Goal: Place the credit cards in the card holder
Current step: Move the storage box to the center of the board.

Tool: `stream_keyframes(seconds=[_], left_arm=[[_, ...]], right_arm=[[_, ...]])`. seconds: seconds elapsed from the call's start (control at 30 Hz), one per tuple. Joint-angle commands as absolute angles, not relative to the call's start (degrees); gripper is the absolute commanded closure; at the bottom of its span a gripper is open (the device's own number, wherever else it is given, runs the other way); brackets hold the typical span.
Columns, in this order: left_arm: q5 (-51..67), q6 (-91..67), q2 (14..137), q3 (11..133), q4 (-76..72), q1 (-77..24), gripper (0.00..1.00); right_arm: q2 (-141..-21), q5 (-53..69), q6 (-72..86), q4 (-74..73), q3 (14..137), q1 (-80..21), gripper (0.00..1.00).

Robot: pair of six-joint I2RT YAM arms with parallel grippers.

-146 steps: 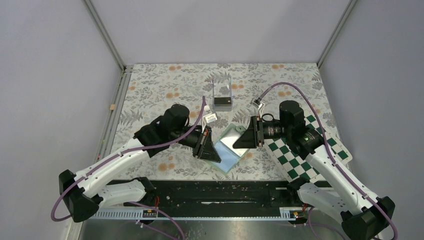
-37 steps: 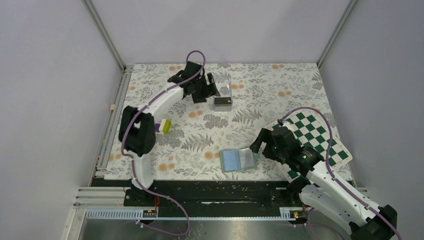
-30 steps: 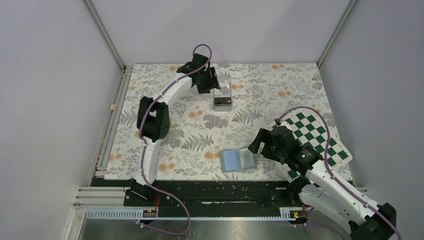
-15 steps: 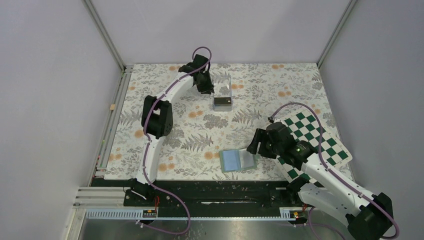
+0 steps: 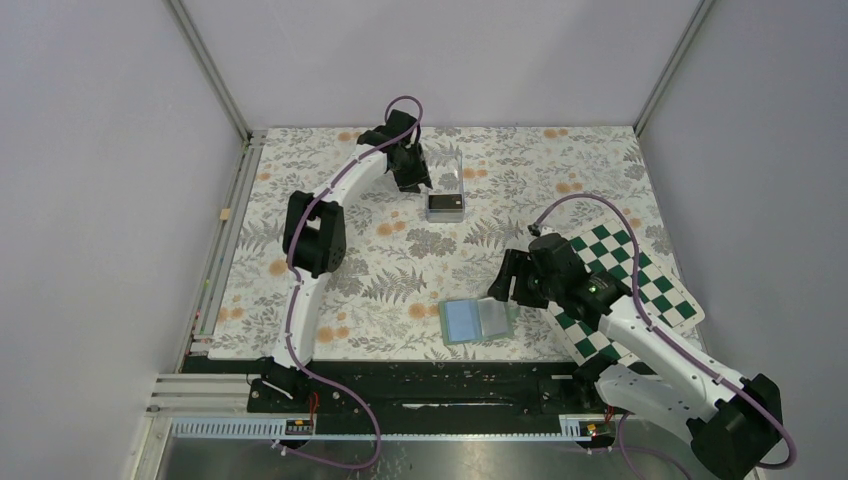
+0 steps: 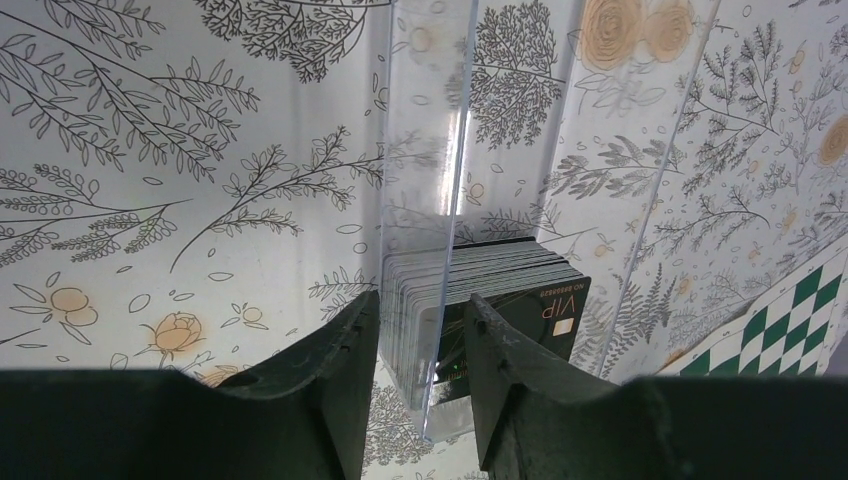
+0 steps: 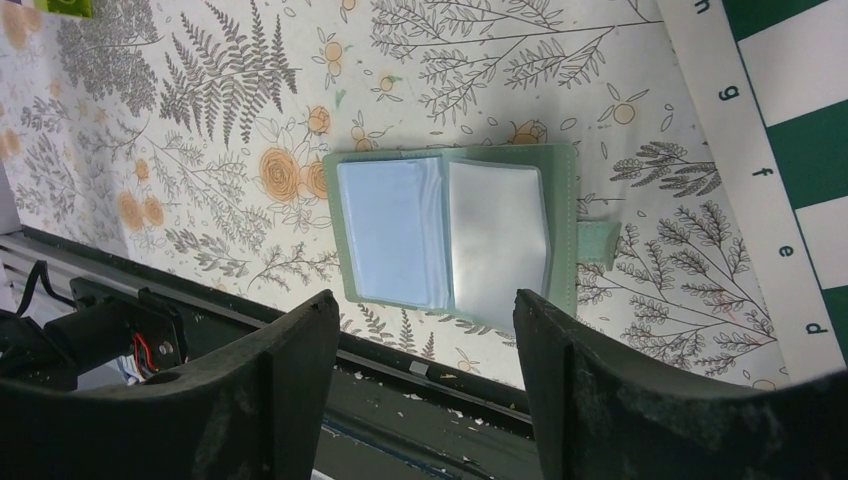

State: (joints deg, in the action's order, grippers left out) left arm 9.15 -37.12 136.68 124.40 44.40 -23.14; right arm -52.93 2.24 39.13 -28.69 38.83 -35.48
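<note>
In the clear box (image 6: 425,150), a stack of black cards (image 6: 510,290) on edge, front one lettered VIP. At the box's left wall, left gripper (image 6: 415,330): jaws narrowly parted, straddling that wall and the stack's end; clamped or loose, cannot tell. Well nearer than the box and a little right of it, wallet (image 7: 455,235) flat and open, pale pockets up, tab at one side. On that same side of the box, right gripper (image 7: 422,300): jaws spread wide, empty. Farther right of the box, chequered board (image 5: 655,270).
</note>
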Motion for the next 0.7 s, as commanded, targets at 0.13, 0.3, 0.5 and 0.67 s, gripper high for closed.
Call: stream_keyframes(seconds=[0.13,0.3,0.5,0.67], left_arm=[[10.9,-36.8,133.3,124.9,45.6,-22.8,0.62],[13.4,-35.4,126.8,117.0,41.0,-22.9,0.58],[13.2,-32.8,113.5,104.3,36.2,-22.9,0.49],[13.3,-30.9,99.6,92.9,30.5,-22.9,0.44]], right_arm=[[-54.1,4.2,36.8,-28.0,42.3,-35.7,0.29],[-56.0,3.3,35.9,-28.0,44.2,-35.7,0.28],[-67.8,4.7,34.0,-27.2,53.2,-34.1,0.28],[-82.3,12.3,33.9,-26.1,64.2,-28.8,0.28]])
